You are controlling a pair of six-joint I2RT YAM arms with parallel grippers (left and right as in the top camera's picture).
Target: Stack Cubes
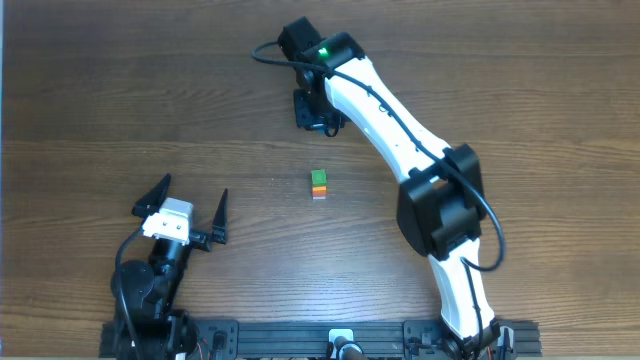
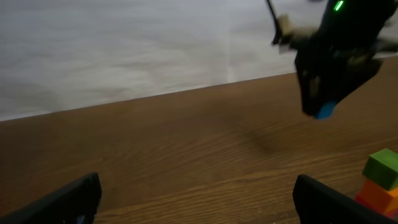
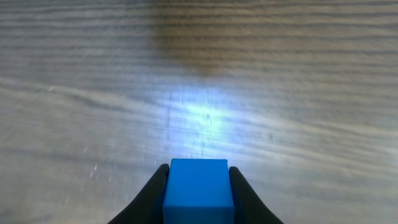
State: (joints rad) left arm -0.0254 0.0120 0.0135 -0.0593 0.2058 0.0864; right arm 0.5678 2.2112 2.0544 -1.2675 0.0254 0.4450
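Note:
A small stack of cubes (image 1: pixel 319 184), green on orange on red, stands near the middle of the table; it also appears as the stack (image 2: pixel 380 183) in the left wrist view. My right gripper (image 3: pixel 198 186) is shut on a blue cube (image 3: pixel 198 190), lifted above bare wood. From above, the right gripper (image 1: pixel 318 108) hangs beyond the stack, toward the table's far side. In the left wrist view the blue cube (image 2: pixel 324 111) peeks out under the right gripper (image 2: pixel 324 107). My left gripper (image 1: pixel 190 205) rests open near the front left, nothing between its fingers.
The wooden table (image 1: pixel 120 90) spreads wide around the stack. A pale wall (image 2: pixel 124 50) stands behind the table's far edge. The right arm's white links (image 1: pixel 400 140) cross the table's right half.

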